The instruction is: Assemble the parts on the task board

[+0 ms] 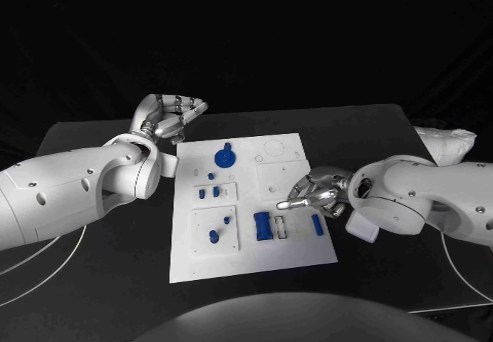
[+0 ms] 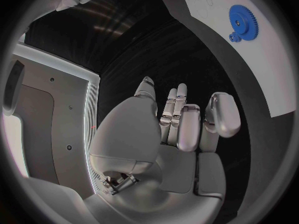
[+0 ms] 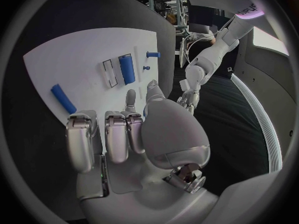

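Head view. Board (image 1: 293,249): white plate at the centre of the black tabletop (image 1: 92,285). Parts on it: blue gear (image 1: 225,156) at the far middle; small pegs (image 1: 209,191) on the left inset; two more pegs (image 1: 218,234) on the near-left inset; blue block (image 1: 262,225) standing beside an empty white-framed slot (image 1: 279,227) near the middle; blue bar (image 1: 318,224) lying loose to the right of the slot. Left robot hand (image 1: 172,114): off the board's far-left corner, fingers curled in, nothing in them. Right robot hand (image 1: 314,194): over the board's right side, just far of the bar, fingers partly spread, empty.

Left wrist view. Left robot hand (image 2: 181,124): fingers folded toward the palm, holding nothing. Gear (image 2: 246,21) on the board (image 2: 249,74) beyond, well apart from the hand.

Right wrist view. Right robot hand (image 3: 124,134): fingers apart, nothing held, hanging above the board (image 3: 74,64). Bar (image 3: 64,98) beside the fingertips; block (image 3: 127,69) and slot (image 3: 109,73) farther on; two pegs (image 3: 151,59) beyond those.

Handling note. Step in hand appears to be picking up the bar. Advised: come down with the fingers across its short sides, pinch mid-length, lift level, keep clear of the block, and line it up with the empty slot before pressing in.
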Controlling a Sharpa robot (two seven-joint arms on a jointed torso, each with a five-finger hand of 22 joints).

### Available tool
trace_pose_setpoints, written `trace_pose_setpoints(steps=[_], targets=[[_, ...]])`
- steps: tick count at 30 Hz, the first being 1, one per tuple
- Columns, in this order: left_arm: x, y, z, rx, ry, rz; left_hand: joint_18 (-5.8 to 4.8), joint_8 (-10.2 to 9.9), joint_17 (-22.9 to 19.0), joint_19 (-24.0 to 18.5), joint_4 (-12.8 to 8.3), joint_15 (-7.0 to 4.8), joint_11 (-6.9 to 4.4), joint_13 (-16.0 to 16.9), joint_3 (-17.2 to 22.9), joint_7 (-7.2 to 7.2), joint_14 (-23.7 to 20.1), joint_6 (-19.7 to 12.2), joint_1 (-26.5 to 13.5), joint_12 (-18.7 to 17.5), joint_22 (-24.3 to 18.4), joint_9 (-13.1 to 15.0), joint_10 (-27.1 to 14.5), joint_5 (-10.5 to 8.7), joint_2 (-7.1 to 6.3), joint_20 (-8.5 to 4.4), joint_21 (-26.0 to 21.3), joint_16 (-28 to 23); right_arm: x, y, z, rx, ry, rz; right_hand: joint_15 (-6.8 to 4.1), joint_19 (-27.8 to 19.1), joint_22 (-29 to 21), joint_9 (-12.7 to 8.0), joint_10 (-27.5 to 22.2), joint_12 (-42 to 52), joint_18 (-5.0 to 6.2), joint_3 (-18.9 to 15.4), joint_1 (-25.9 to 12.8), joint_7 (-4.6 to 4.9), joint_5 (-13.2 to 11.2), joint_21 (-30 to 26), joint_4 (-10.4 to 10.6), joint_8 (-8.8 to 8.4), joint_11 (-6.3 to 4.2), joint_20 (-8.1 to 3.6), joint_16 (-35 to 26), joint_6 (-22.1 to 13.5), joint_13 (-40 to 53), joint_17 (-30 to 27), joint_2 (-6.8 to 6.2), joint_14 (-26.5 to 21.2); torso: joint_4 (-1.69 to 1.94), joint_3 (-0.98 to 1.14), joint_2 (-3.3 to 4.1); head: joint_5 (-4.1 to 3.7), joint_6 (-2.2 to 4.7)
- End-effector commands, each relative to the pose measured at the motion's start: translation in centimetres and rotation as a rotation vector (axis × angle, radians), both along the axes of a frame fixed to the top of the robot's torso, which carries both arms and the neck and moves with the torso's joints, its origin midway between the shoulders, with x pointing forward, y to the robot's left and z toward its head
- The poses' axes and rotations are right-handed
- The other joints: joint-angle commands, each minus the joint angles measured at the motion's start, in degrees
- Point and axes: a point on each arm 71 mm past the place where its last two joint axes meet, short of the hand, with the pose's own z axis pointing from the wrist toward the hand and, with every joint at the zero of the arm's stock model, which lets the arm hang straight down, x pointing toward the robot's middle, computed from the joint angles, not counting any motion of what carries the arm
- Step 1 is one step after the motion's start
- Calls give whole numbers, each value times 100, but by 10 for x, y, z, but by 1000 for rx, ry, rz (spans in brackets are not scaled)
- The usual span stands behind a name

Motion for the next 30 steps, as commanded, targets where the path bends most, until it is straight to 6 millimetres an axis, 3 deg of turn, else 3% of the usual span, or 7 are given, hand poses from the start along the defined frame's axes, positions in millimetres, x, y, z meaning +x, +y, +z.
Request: trace_pose_setpoints(steps=[1, 5, 7, 10, 15, 21, 30], targets=[[0, -4, 0, -2, 0, -21, 63, -27, -6, -3, 5, 5, 16, -4, -41, 3, -33, -28, -14, -22, 829, -6, -11, 33, 61, -15, -42, -23, -2, -10, 6, -78, -98, 32, 72, 601, 1505, -279, 596, 15, -81, 40, -8, 90, 277, 24, -15, -303, 81, 73, 23, 3, 1505, 1509, -60, 596, 4, -4, 5, -59, 1], [0, -6, 0, -3, 0, -24, 63, -27, -6, -3, 5, 5, 16, -4, -41, 3, -33, -28, -14, -22, 829, -6, -11, 33, 61, -15, -42, -23, -8, -29, 9, -237, -153, 65, 157, 601, 1505, -721, 596, 15, -81, 116, -218, 177, 1107, 24, 62, -736, 159, 159, 23, 60, 1505, 1509, -142, 596, -9, 12, 1, -128, 1], [0, -7, 0, -3, 0, -26, 63, -26, -7, -3, 5, 5, 16, -4, -43, 3, -33, -28, -14, -22, 829, -6, -11, 33, 61, -15, -42, -24, -11, -36, 9, -306, -173, 76, 174, 601, 1505, -849, 596, 15, -81, 159, -353, 192, 1331, 24, 122, -852, 175, 181, 23, 109, 1505, 1509, -156, 596, 4, 6, -1, -189, 1], [0, -8, 0, -4, 0, -27, 63, -26, -7, -3, 5, 5, 16, -4, -43, 3, -33, -28, -14, -22, 829, -6, -11, 33, 61, -15, -42, -24, -15, -42, 7, -382, -194, 96, 192, 601, 1505, -977, 596, 15, -81, 204, -551, 220, 1454, 24, 214, -982, 200, 202, 23, 120, 1505, 1509, -162, 596, 9, 8, -4, -228, 1], [0, -7, 0, -3, -1, -26, 63, -26, -7, -3, 5, 5, 16, -4, -43, 3, -33, -28, -14, -22, 829, -6, -11, 33, 61, -15, -42, -24, -21, -47, 1, -471, -213, 125, 212, 601, 1505, -1069, 596, 15, -81, 284, -609, 240, 1509, 24, 223, -1079, 221, 221, 23, 124, 1505, 1509, -152, 596, -7, 19, 2, -266, 1], [0, -7, 0, -4, 0, -27, 63, -26, -7, -3, 5, 5, 16, -4, -43, 3, -33, -28, -14, -22, 829, -6, -11, 33, 61, -15, -42, -24, -25, -47, -6, -545, -230, 149, 234, 601, 1505, -1219, 596, 15, -81, 546, -438, 239, 1343, 24, 45, -1196, 222, 249, 23, 220, 1505, 1509, -147, 596, 4, 8, 1, -315, 1], [0, -5, 0, -3, -1, -24, 63, -26, -7, -3, 5, 5, 16, -4, -43, 3, -33, -28, -14, -22, 829, -6, -11, 33, 61, -15, -42, -24, -26, -44, -15, -578, -215, 179, 255, 601, 1505, -1370, 596, 15, -81, 725, -400, 251, 1112, 24, -56, -1308, 233, 272, 23, 294, 1505, 1509, -173, 596, -2, 11, 3, -277, 1]])
